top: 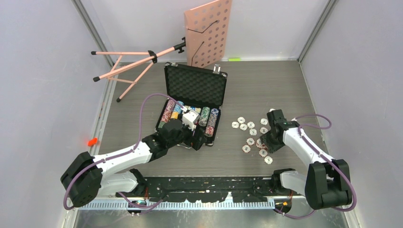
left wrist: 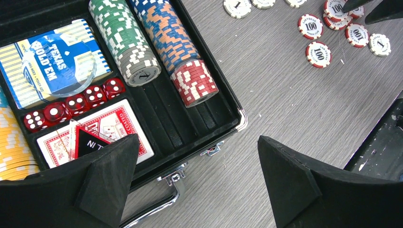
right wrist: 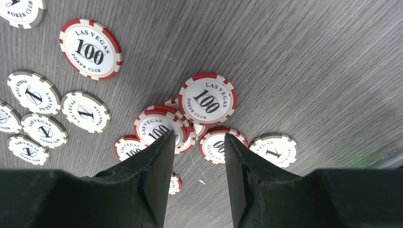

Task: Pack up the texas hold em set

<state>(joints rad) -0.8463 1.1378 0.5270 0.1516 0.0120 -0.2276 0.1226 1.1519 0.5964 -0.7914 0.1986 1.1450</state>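
Observation:
The black case lies open at mid table, its foam lid propped up at the back. Its tray holds rows of green chips, blue and orange chips and red chips. Red dice and two card decks lie beside them. My left gripper hangs wide open over the case's front edge and handle, holding nothing. Loose red chips and white chips lie scattered right of the case. My right gripper hovers low over them, jaws partly apart and empty.
A pink perforated music stand leans at the back wall, its tripod lying at the back left. A small orange object sits at the left edge. A black rail runs along the near edge between the arm bases.

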